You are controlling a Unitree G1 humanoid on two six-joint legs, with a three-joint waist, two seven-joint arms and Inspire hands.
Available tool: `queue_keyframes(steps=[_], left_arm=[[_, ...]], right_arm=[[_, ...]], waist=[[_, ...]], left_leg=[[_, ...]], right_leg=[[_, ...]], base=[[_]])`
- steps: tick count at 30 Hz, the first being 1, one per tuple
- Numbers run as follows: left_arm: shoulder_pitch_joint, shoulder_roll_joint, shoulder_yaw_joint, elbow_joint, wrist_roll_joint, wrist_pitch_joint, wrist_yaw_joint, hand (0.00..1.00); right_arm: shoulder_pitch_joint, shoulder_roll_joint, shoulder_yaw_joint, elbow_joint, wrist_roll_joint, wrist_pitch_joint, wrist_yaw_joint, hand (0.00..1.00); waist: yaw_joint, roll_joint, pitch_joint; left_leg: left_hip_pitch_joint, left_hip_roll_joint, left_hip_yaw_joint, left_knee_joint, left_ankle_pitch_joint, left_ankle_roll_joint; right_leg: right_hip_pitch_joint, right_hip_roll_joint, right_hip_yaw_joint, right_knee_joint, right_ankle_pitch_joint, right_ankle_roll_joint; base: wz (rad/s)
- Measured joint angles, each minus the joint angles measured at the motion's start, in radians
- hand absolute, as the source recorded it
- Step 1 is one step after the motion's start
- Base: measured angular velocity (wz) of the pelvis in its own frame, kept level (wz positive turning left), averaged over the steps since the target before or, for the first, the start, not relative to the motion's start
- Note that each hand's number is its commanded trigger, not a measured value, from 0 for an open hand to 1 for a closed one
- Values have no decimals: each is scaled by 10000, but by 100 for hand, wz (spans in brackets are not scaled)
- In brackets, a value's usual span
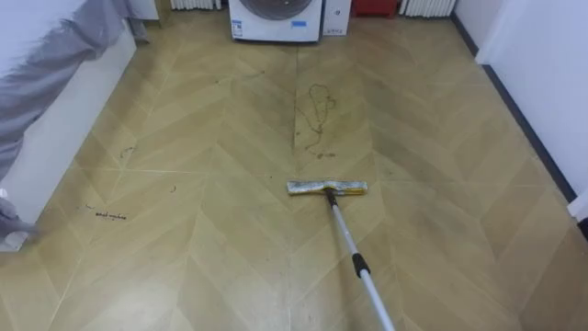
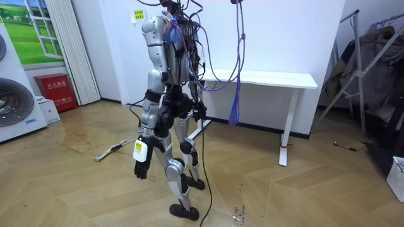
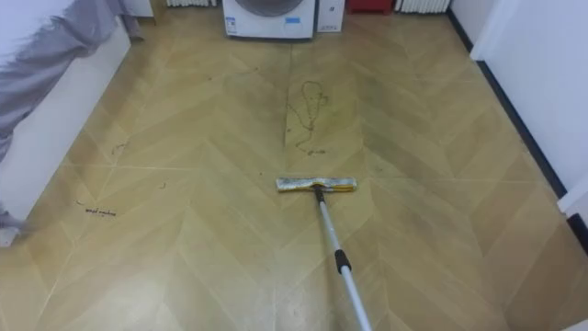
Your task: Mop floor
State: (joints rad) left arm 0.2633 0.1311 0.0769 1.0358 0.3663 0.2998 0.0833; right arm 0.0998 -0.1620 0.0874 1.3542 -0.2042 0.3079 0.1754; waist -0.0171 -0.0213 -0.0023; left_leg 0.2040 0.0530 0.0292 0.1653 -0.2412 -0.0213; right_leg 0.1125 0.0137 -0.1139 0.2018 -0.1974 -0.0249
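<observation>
Mop (image 1: pixel 327 188) head flat on floor (image 1: pixel 184 267), just short of scribble stain (image 1: pixel 315 115), likely staged for forward push; left robot hand (image 2: pixel 141 169) hangs relaxed, empty.

You won't find a word or number here that can be made out, except on the red box. The washing machine (image 1: pixel 276 18) at the far end of the floor carries a small label low on its front and a blue sticker beside it, both too small to read. The white box (image 1: pixel 336 17) next to it has a dark mark, also unreadable. In the room view, the red box (image 2: pixel 55 91) bears pale characters and the wall holds a yellow notice (image 2: pixel 138 15), only the red box's characters legible.
</observation>
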Motion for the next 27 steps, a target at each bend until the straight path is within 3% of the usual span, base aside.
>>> queue_keyframes(steps=[27], left_arm=[[-36,-44,-37,-202,-93,-2,-319,0]], right_arm=[[29,-8,9,-263,51,-2,219,100]], waist=[[-10,3,-19]], left_leg=[[-203,-3,124,31,0,0]], right_leg=[[-272,-13,62,96,1,0]], base=[[0]])
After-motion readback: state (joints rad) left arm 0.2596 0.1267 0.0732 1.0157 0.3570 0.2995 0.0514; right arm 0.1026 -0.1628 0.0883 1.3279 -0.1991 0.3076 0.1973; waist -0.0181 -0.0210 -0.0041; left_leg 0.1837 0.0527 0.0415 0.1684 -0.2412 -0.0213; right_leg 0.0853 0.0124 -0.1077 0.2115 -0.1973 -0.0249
